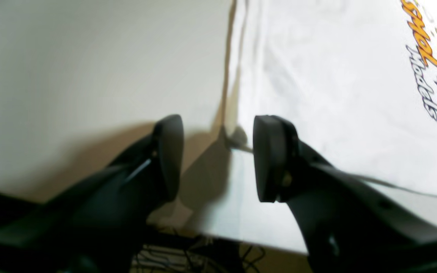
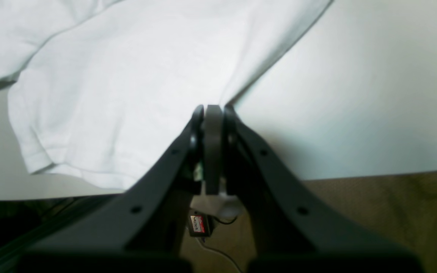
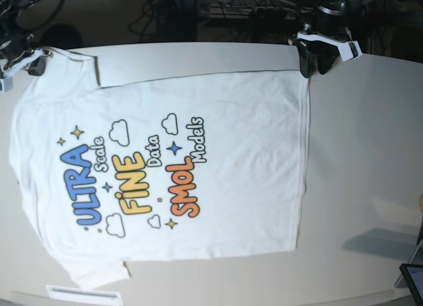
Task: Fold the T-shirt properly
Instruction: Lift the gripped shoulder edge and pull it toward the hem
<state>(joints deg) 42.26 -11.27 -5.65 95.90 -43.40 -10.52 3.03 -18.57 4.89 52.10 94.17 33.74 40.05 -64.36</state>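
One T-shirt [image 3: 198,167] lies spread flat, print up, across the white table [image 3: 370,141]. The right gripper [image 2: 214,113] pinches its sleeve edge at the table's rim, jaws closed on the cloth. The left gripper [image 1: 218,155] stands with jaws apart at the hem corner, holding nothing.

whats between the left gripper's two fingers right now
Nothing is gripped. In the left wrist view the left gripper stands open, and the gap shows only bare table and the corner of the T-shirt hem just beyond the fingertips.

One T-shirt [image 3: 218,121] lay on one table [image 3: 363,154], with two grippers, left [image 1: 218,159] and right [image 2: 214,113], at its edge.
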